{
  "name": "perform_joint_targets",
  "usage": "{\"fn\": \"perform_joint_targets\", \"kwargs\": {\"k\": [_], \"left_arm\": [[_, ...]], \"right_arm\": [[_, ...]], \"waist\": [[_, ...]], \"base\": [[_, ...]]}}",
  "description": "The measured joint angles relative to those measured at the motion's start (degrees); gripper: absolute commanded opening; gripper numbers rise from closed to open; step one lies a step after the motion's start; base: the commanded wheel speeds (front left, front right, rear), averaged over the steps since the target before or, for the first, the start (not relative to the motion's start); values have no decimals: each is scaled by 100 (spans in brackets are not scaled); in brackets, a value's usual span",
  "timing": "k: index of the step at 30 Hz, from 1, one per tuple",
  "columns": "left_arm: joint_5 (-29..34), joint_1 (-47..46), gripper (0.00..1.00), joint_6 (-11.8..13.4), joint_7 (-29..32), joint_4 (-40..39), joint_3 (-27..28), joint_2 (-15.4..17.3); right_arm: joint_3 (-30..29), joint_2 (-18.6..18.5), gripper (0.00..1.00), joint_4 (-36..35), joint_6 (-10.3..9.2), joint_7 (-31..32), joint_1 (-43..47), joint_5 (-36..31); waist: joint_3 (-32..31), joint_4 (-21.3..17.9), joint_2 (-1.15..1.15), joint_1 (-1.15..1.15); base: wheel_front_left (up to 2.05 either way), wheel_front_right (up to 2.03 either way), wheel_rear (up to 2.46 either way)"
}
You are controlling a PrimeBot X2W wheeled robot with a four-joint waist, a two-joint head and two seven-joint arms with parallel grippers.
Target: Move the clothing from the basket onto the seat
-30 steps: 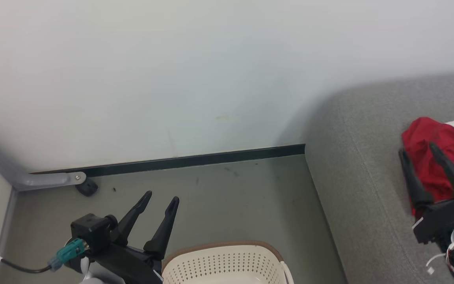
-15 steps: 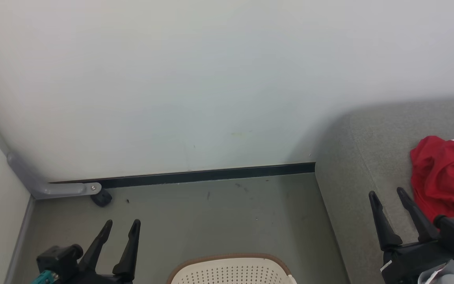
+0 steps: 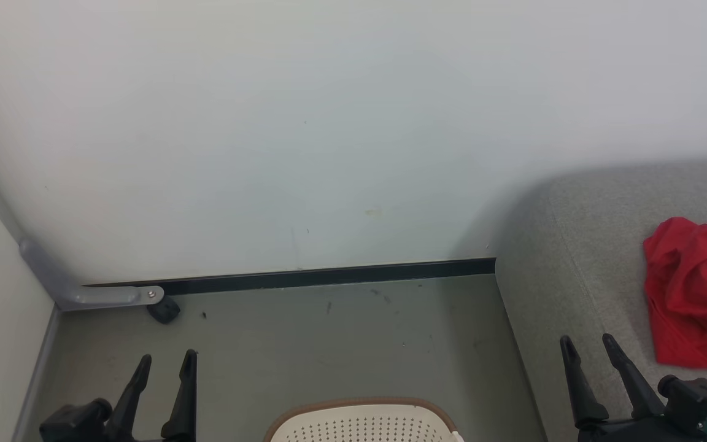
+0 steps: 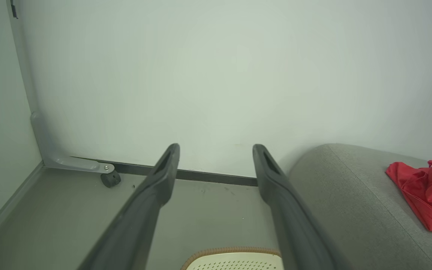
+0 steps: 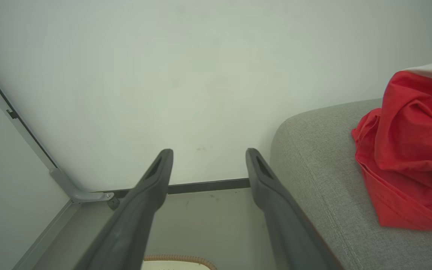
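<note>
Hovering spread and empty, left gripper (image 3: 168, 357) and right gripper (image 3: 587, 339) flank the basket (image 3: 359, 402), below and between them, neither clearly nearer; clothing (image 3: 691, 294) lies on the seat (image 3: 587, 258), ahead-right of the right gripper.

Clothing (image 3: 694, 294): soft red cloth, matt and creased; white trim noted at one edge. Seat (image 3: 580, 258): grey woven upholstery, matt, finely rough, with a stitched seam. Basket (image 3: 359, 426): smooth cream plastic, perforated, its rim finished in a brown woven look. Floor (image 3: 329, 344): smooth, dull sheen, lightly scuffed. Wall (image 3: 329, 123): smooth matt paint. Bracket (image 3: 102, 296): grey, metal-looking, satin. Fingers (image 4: 152, 202) of left gripper (image 3: 167, 357) and right gripper (image 3: 587, 339): dark, matt, plastic-looking.
</note>
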Motion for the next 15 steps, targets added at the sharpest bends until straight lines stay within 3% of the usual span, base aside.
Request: {"fn": "perform_joint_targets", "kwargs": {"k": [15], "left_arm": [[544, 308, 100, 7, 0, -116, 601, -315]], "right_arm": [[-98, 172, 100, -58, -13, 0, 109, -355]], "waist": [[23, -8, 0, 0]], "base": [[0, 0, 0]]}}
